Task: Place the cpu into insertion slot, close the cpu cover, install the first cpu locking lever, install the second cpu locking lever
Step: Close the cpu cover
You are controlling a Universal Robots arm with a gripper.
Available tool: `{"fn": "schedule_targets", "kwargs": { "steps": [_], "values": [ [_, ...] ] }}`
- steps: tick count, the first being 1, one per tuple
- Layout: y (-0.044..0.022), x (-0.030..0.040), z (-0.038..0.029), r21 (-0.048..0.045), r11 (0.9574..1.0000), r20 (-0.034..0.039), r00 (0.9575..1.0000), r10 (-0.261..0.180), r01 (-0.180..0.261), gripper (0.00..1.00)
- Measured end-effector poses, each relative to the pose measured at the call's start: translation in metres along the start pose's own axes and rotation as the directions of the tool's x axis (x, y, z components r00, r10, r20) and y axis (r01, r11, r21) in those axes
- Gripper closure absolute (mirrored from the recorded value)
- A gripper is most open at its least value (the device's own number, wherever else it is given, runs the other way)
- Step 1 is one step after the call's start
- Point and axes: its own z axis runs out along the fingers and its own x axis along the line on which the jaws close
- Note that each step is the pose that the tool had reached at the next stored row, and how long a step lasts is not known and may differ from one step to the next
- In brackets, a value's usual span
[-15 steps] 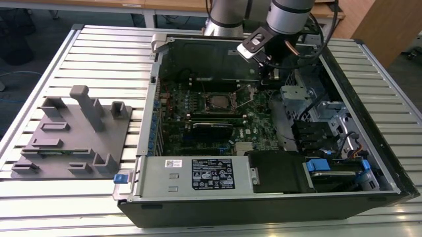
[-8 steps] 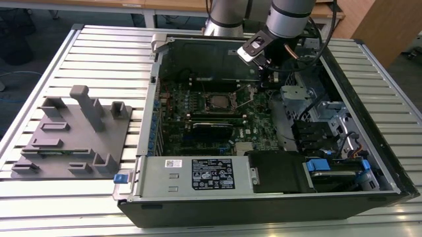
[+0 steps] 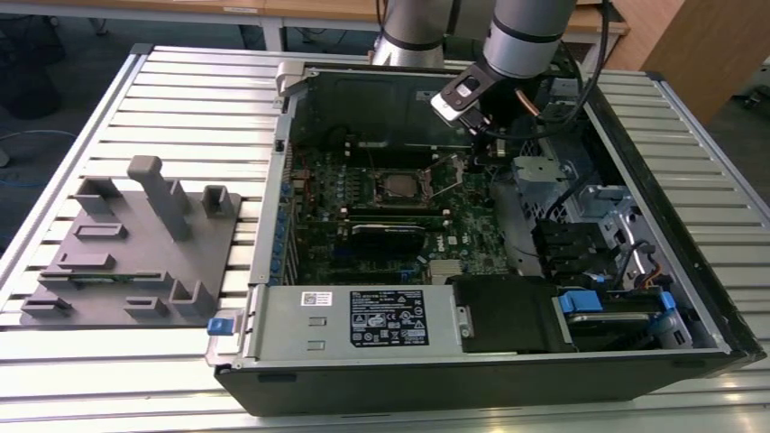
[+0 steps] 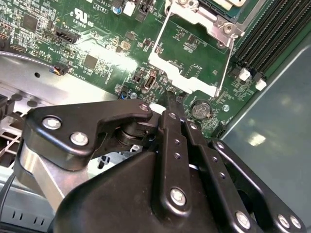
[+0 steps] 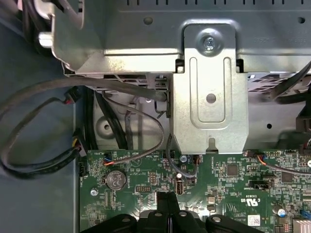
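Note:
The cpu [image 3: 395, 187] lies flat in the insertion slot [image 3: 375, 173] in the middle of the green board. The cpu cover [image 3: 450, 173] stands open on the slot's side toward the exterior view's right. In the second wrist view this cover [image 4: 163, 63] is a silvery frame, and the board shows through its window. My gripper [image 3: 486, 144] hangs just beyond the raised cover. Its black fingers are shut with nothing seen between them, and the gripper [image 4: 171, 97] has its tip close to the frame's free edge. Over the board the gripper [image 5: 168, 201] points down.
The open computer case [image 3: 673, 361] walls in the board. A metal drive bracket [image 5: 210, 92] and loose cables [image 5: 48, 97] lie close to the right of the gripper in the exterior view. Memory slots [image 4: 272, 29] run beside the socket, with a coin cell [image 4: 200, 109] near the fingertips. A grey fixture block [image 3: 132, 244] sits at the exterior view's left.

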Motion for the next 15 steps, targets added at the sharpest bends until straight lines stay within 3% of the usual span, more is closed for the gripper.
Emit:
{"fn": "schedule_targets", "kwargs": {
  "steps": [6, 15],
  "values": [
    [-0.0017, 0.0000, 0.0003, 0.0000, 1.0000, 0.0000, 1.0000, 0.000, 0.000, 0.89],
    [-0.0106, -0.0003, 0.0003, -0.0007, 1.0000, 0.0000, 1.0000, 0.000, 0.000, 0.89]
  ]
}}
